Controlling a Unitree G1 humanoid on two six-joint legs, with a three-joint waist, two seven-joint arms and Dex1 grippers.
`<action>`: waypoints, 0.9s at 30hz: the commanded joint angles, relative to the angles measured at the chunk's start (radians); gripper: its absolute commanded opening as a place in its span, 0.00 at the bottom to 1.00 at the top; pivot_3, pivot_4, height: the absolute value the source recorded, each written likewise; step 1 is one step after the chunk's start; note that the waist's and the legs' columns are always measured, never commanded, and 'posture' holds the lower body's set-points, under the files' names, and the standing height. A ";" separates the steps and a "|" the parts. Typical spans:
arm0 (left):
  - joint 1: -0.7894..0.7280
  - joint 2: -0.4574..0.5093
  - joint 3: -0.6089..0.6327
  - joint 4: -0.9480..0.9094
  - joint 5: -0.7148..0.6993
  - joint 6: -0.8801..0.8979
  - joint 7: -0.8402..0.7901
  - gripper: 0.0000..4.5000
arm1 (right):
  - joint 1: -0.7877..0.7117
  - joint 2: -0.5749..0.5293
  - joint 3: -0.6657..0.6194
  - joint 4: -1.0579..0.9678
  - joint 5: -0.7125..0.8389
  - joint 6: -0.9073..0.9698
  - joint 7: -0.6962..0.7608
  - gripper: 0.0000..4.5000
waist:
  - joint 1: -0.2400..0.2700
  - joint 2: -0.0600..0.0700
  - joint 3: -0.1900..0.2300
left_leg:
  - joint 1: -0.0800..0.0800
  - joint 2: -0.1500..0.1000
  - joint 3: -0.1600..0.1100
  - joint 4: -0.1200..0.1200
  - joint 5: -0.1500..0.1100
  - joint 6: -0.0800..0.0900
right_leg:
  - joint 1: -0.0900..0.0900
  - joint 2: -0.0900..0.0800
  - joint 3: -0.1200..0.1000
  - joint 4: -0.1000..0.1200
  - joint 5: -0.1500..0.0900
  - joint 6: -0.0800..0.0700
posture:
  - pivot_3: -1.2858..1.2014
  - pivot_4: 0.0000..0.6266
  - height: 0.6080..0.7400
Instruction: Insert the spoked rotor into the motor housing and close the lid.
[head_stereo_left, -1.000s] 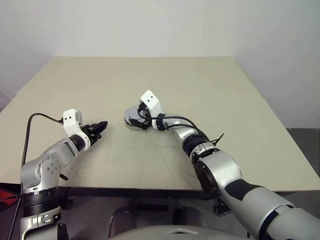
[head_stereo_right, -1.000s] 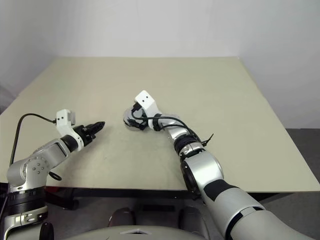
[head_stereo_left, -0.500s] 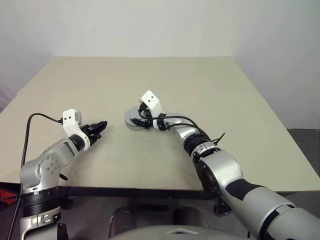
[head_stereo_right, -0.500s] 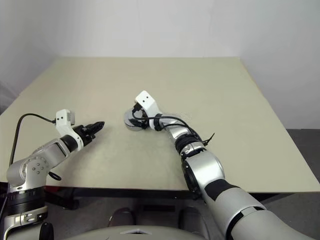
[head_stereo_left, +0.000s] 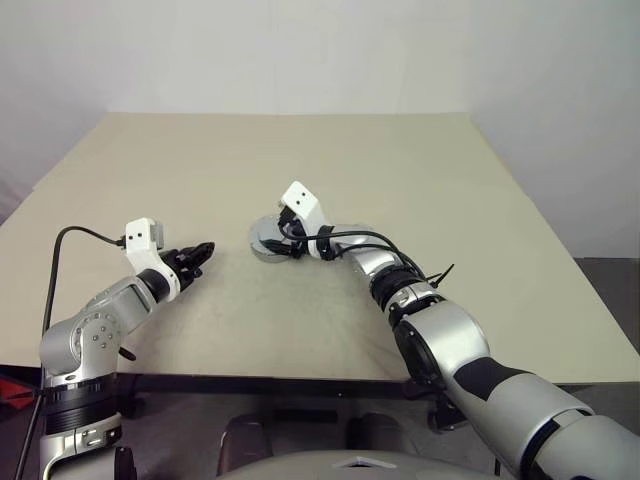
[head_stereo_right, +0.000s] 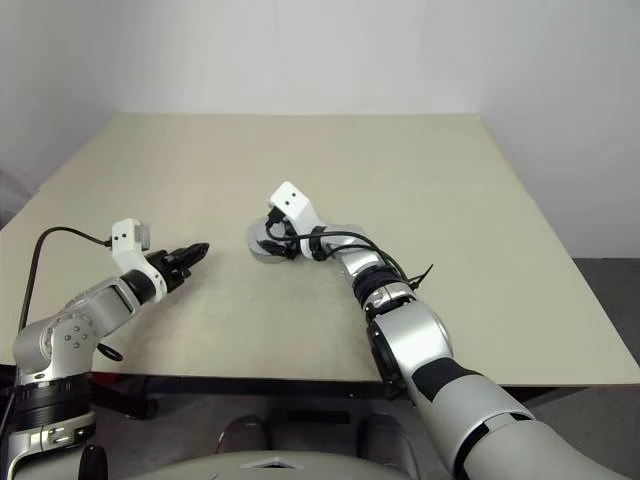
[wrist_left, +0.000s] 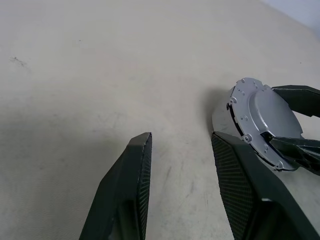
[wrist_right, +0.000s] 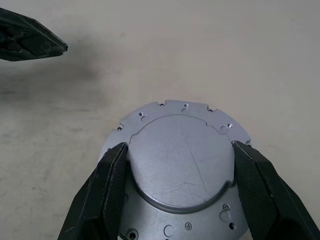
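Nearest the robot, on its left side, the left claw (head_stereo_left: 200, 252) is held low over the surface (head_stereo_left: 420, 180), its two black fingers (wrist_left: 125, 190) parted with nothing between them and pointed across toward the middle of the surface. Farther out and toward the centre, the motor housing (wrist_right: 180, 165) rests flat on the surface as a round grey metal disc, its raised lid (wrist_right: 182, 150) seated on top and ringed by a flange with small holes; no spoked rotor can be made out, and whether it is already inside cannot be told. The right claw (head_stereo_right: 272, 238) is placed around this housing: its fingers (wrist_right: 107, 190) stand wide apart, one on each side of the raised lid, just beside or touching its rim, and contact cannot be settled from the wrist view. The housing, being round, offers no long axis, so the relation that matters is judged to be the straddle itself: the disc lies directly ahead of and between the right fingers, centred in their gap. The right arm is clearly the nearer one, while the left claw is kept well apart, with bare surface between it and the housing. If the lid is to be pressed or turned home, the move is judged to belong to the right claw.
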 joint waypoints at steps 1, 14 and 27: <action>-0.005 0.007 0.013 -0.035 -0.003 -0.007 0.000 0.44 | 0.029 -0.007 0.038 0.014 -0.034 0.032 0.018 0.70 | 0.000 0.000 0.000 | 0.000 0.000 0.000 0.000 0.000 0.000 | 0.000 0.000 0.000 0.000 0.000 0.000 | 0.52 0.00 1.00; -0.001 0.002 -0.001 -0.036 0.002 -0.009 -0.002 0.44 | 0.008 0.006 -0.006 -0.040 0.044 0.113 0.097 0.70 | -0.001 0.000 0.000 | 0.001 0.000 0.000 0.000 0.000 0.000 | 0.002 0.000 0.000 0.000 0.000 0.000 | 0.52 0.00 1.00; 0.008 -0.006 -0.019 -0.038 0.011 -0.012 0.001 0.44 | 0.004 0.014 -0.027 -0.045 0.061 0.021 0.037 0.70 | -0.001 0.000 0.000 | 0.001 0.000 0.000 0.000 0.000 0.000 | 0.002 0.000 0.000 0.001 0.000 0.000 | 0.52 0.00 1.00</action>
